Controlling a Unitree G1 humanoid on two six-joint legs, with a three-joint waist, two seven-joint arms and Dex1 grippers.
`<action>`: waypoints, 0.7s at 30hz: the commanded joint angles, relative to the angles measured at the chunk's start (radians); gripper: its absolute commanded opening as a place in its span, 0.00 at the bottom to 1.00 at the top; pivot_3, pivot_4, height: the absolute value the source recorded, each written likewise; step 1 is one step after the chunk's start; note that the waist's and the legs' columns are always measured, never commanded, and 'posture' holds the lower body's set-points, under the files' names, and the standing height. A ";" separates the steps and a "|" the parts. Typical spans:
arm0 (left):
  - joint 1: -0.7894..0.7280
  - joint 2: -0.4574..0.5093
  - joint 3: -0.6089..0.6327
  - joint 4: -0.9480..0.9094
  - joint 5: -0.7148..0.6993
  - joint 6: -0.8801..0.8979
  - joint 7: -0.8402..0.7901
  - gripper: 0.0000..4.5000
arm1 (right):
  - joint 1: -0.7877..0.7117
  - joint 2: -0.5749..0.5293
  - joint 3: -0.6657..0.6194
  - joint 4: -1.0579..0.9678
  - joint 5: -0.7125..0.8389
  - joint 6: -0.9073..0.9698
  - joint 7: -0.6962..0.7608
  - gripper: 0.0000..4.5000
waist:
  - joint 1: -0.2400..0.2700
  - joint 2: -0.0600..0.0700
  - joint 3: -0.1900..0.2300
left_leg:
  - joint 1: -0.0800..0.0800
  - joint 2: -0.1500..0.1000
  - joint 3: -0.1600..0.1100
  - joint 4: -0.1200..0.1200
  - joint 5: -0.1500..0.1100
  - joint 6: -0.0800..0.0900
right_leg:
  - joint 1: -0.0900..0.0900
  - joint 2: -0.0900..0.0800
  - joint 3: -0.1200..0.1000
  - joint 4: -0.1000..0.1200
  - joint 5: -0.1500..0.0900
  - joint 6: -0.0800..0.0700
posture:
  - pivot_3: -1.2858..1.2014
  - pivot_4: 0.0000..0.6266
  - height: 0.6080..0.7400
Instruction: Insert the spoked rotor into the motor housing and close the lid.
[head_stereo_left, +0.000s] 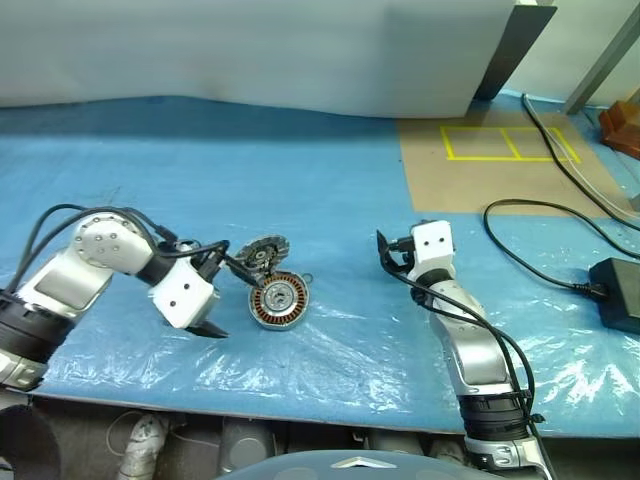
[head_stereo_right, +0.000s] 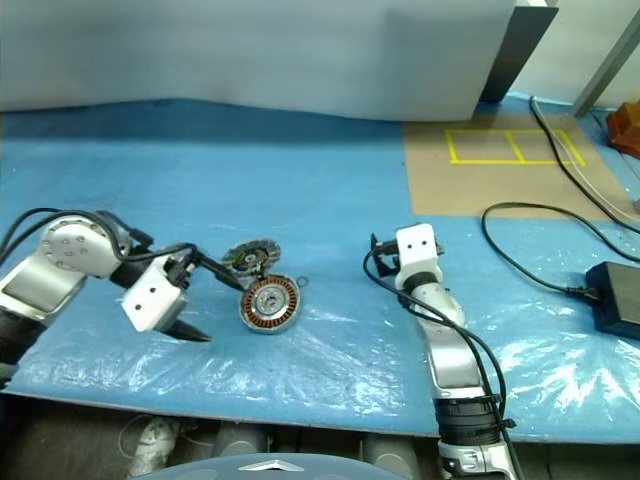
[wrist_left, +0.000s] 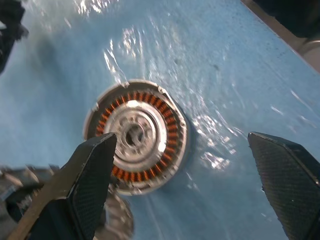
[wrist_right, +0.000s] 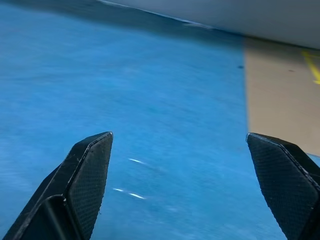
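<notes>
Your motor housing lay flat on the blue, plastic-covered bench, nearer its front edge than its back and toward its left half. In the left wrist view its ring of copper coils was exposed around a bright metal centre, so it was still uncovered. The lid, a ribbed silver disc, sat just behind the housing, close against its rim and apparently tilted. Whether the spoked rotor was already seated inside, you could not have told from these views.

Your left gripper hovered just beside the housing on its left, fingers spread wide and holding nothing, aimed down and across toward it. Your right gripper hung well apart toward the right, fingers likewise spread and empty, pointing level over bare blue cover.

The likely risks, as a judgement:

- A spread finger could have clipped the housing rim and skated it across the slick plastic.
- The lid lay so close that reaching for either part could have knocked the other.
- Closing the lid off-centre or tilted could have jammed it on the rim.
- The loose plastic could have bunched under a dragged part.
</notes>
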 joint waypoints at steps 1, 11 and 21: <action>0.054 -0.030 0.122 -0.009 -0.137 0.239 0.114 0.98 | 0.016 -0.093 0.058 -0.100 0.107 -0.005 0.227 1.00 | 0.002 0.000 0.000 | 0.000 0.000 0.000 0.000 0.000 0.000 | 0.000 0.000 0.000 0.000 0.000 0.000 | 0.52 0.24 1.00; 0.302 -0.090 0.168 -0.203 -0.110 0.428 0.249 0.98 | -0.161 -0.331 0.133 0.141 0.078 -0.143 0.531 1.00 | -0.003 -0.001 0.001 | 0.001 0.001 0.000 0.002 0.000 0.000 | 0.002 0.001 0.000 0.001 -0.001 -0.003 | 0.52 0.24 1.00; 0.473 -0.026 0.287 -0.355 -0.165 0.535 0.240 0.98 | -0.180 -0.321 0.240 0.238 0.018 -0.260 0.628 1.00 | -0.002 -0.004 0.000 | 0.000 0.002 -0.001 0.003 0.000 0.001 | 0.002 0.001 -0.001 -0.001 -0.002 -0.004 | 0.52 0.24 1.00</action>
